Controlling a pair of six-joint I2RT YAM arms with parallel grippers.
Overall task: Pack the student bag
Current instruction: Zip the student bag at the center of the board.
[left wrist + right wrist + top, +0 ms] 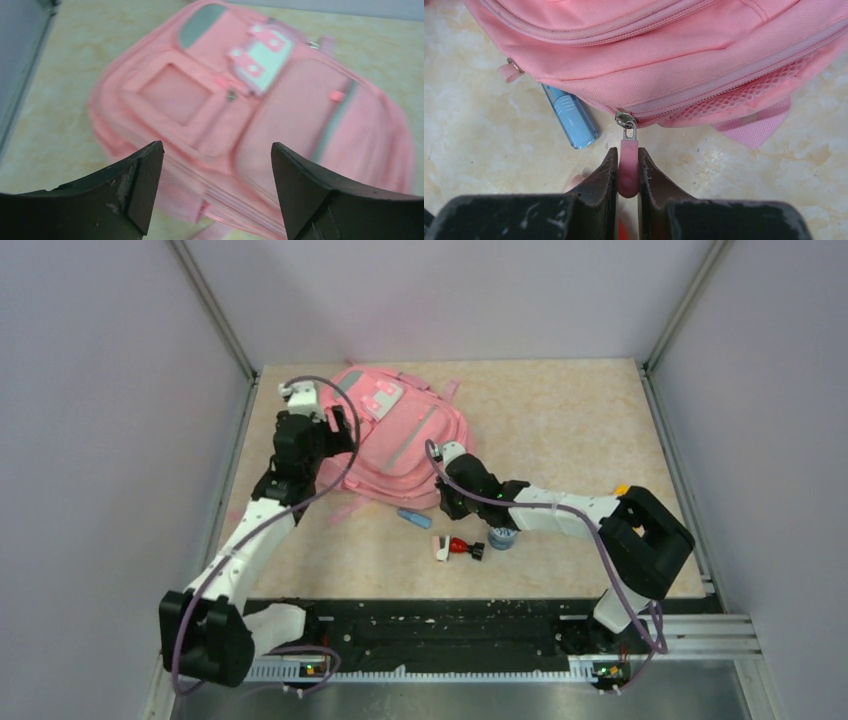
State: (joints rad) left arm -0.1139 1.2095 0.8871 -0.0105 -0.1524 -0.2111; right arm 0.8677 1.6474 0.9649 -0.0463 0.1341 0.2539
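Observation:
The pink student bag [395, 435] lies flat at the back left of the table, its grey-white trim patch [260, 55] facing up. My left gripper [216, 165] hangs open above the bag's left side, nothing between its fingers. My right gripper [627, 165] is at the bag's near edge, shut on the pink rubber zipper pull [627, 162] that hangs from the metal slider [625, 120]. A blue pen-like item [570, 116] lies at the bag's edge, also visible beside the right gripper [455, 485] in the top view.
On the table near the front lie a blue item [413, 518], a red and white small object [458, 546] and a small blue-grey round thing [502, 537]. Grey walls close in the left, back and right sides.

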